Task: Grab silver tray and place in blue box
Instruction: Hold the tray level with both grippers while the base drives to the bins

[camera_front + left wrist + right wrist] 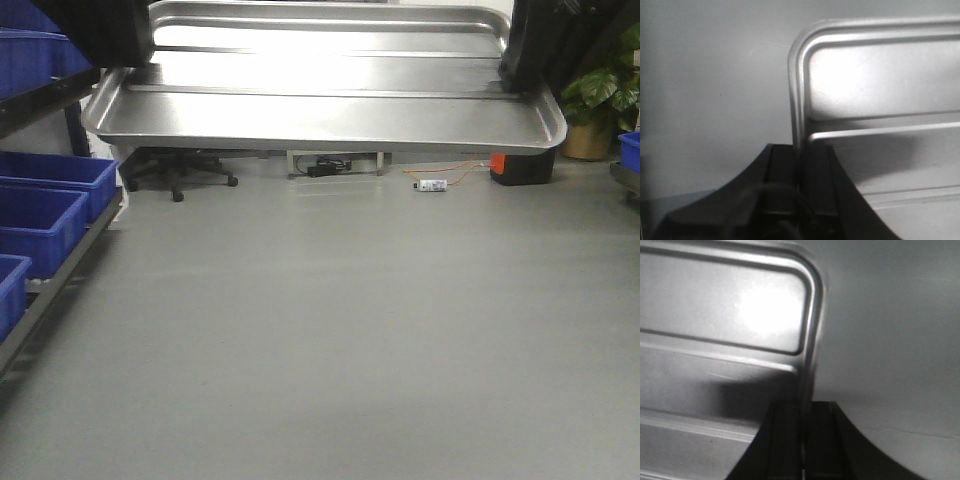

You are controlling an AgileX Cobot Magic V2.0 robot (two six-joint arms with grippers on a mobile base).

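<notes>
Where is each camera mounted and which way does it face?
Front view: on the robot, facing forward over grey floor; shiny ridged silver tray fills the top, dark arm parts at both ends.
Left wrist: behind the left gripper, looking along fingers clamped on the tray's rim.
Right wrist: same, behind the right gripper, opposite rim.
Shared: all show the tray's ridged floor.

1. Soft, even light fills the front view.
2. Big white glare shines on the silver tray (320,100) in every view.
3. Both wrist views look blurry and grey.
4. The left gripper (800,155) and right gripper (804,407) look black and cast dark shadows on the tray.
</notes>
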